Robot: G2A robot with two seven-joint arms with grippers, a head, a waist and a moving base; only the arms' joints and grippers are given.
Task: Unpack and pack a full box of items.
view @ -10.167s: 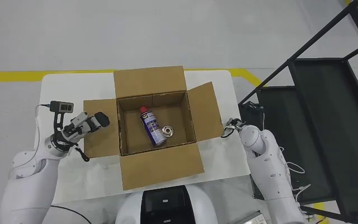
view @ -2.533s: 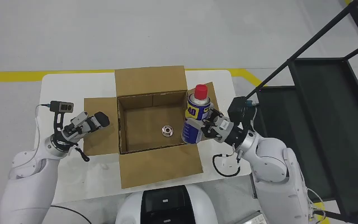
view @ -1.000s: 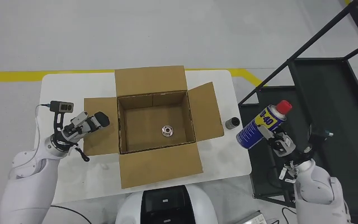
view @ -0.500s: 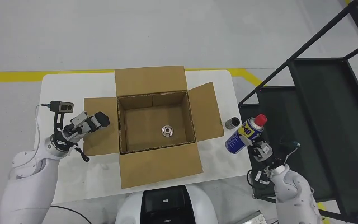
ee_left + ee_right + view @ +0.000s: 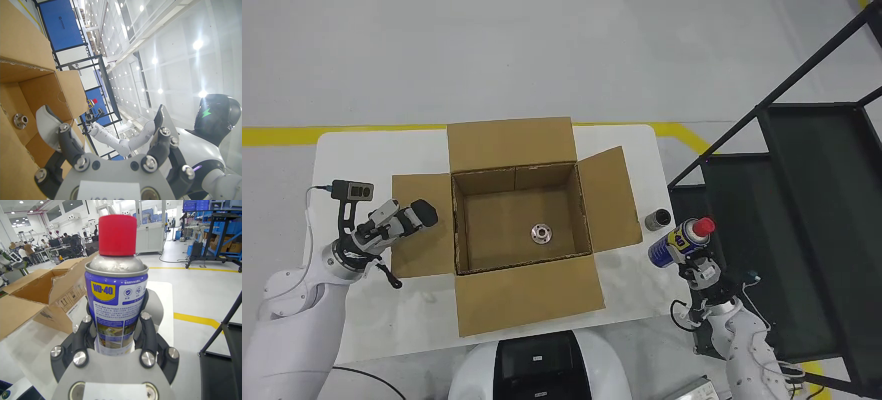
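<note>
An open cardboard box (image 5: pixel 504 222) stands mid-table with its four flaps spread out. On its floor lies a small metal flange (image 5: pixel 540 234), which the left wrist view catches too (image 5: pixel 20 119). My right gripper (image 5: pixel 699 270) is shut on a blue spray can with a red cap (image 5: pixel 679 242), held upright over the table's right edge, outside the box. Up close, the spray can (image 5: pixel 115 289) stands upright in the right gripper (image 5: pixel 115 323). My left gripper (image 5: pixel 410 218) hangs open over the box's left flap, and nothing sits in the left gripper (image 5: pixel 102 113).
A small grey cylinder (image 5: pixel 656 218) stands on the white table (image 5: pixel 372 300) just beyond the can, next to the right flap. A black metal rack (image 5: pixel 802 200) stands close off the table's right side.
The can, earlier lying in the box, was lifted out by my right gripper, swung out past the table's right edge, and has now come back lower, near that edge. The left arm has not moved.
</note>
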